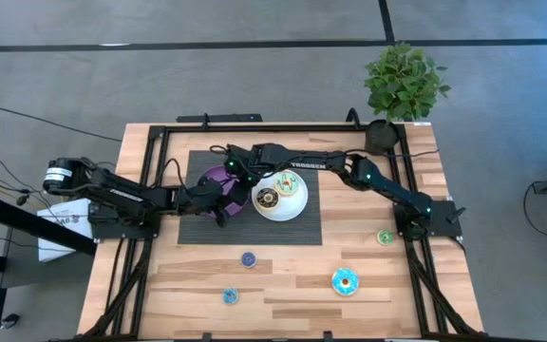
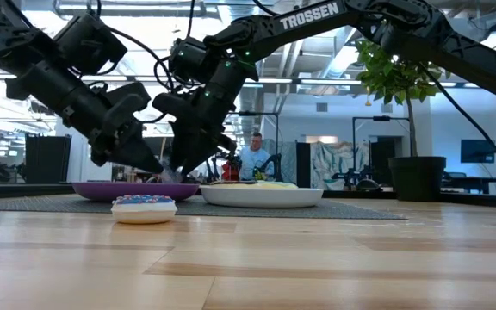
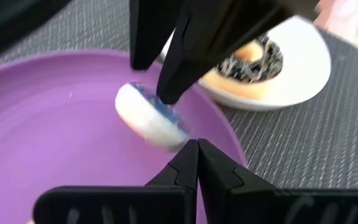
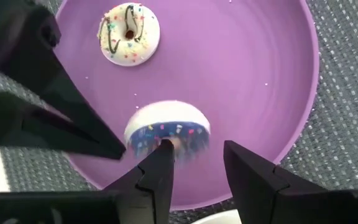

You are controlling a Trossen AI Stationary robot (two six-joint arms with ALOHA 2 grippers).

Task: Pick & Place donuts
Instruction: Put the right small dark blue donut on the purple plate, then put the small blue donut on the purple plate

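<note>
A white donut iced blue with sprinkles (image 4: 166, 129) stands tilted on the purple plate (image 4: 253, 74), next to a cream donut with dark drizzle (image 4: 129, 34) lying flat there. My right gripper (image 4: 196, 149) is open over the blue donut, reaching in across the white plate (image 1: 292, 209). My left gripper (image 3: 197, 152) is shut, its tips low over the purple plate's near rim, right beside the tilted donut (image 3: 149, 115). A brown donut (image 1: 267, 198) and a light green one (image 1: 287, 183) lie on the white plate. My right gripper comes slanting down from above; one fingertip (image 4: 164, 148) lies against the blue donut's iced face near its hole (image 4: 178, 142), and the other finger stands apart from it. The donut is tilted, its lower rim toward the plate. My left gripper's shut tips are close by the donut's lower rim (image 3: 174, 142); whether they touch it I cannot tell.
Loose on the wooden table near the front lie a blue donut (image 1: 248, 258), a small one (image 1: 230, 296), a cyan one (image 1: 345, 281) and a green one (image 1: 385, 237). Both plates sit on a dark mat (image 1: 193, 228). A potted plant (image 1: 402, 85) stands at the far right corner.
</note>
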